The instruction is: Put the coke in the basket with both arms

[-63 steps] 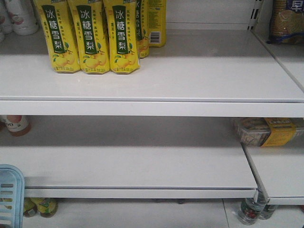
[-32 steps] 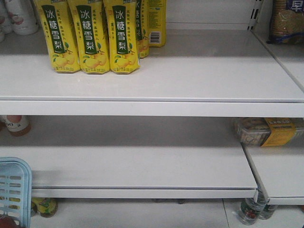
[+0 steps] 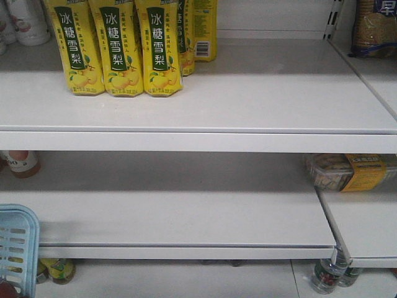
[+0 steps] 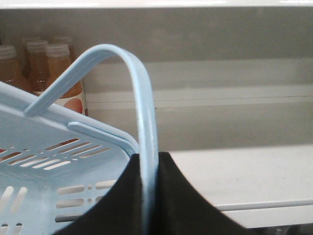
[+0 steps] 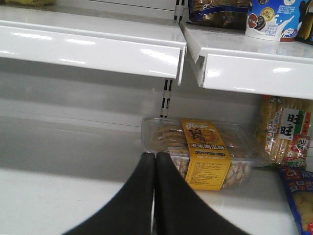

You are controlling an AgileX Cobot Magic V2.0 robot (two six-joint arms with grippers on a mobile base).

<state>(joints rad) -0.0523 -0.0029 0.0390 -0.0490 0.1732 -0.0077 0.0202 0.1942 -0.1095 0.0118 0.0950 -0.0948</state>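
The light blue basket [image 3: 17, 245] shows at the bottom left of the front view, in front of the lower shelf. In the left wrist view its slotted wall [image 4: 58, 181] fills the lower left and its pale handle [image 4: 139, 88] arches up. My left gripper [image 4: 148, 164] is shut on that handle, one black finger on each side. A small dark red patch [image 3: 5, 289] sits at the basket's bottom corner; I cannot tell whether it is the coke. My right gripper [image 5: 155, 159] is shut with nothing in it, above the lower shelf.
Yellow drink cartons stand on the upper shelf [image 3: 248, 105]. A clear snack box with a yellow label [image 5: 205, 152] lies on the lower shelf at the right. Orange drink bottles [image 4: 49, 68] stand behind the basket. More bottles [image 3: 325, 276] sit under the lower shelf.
The basket has moved up and to the right into the front view, then held nearly still over the last half second.
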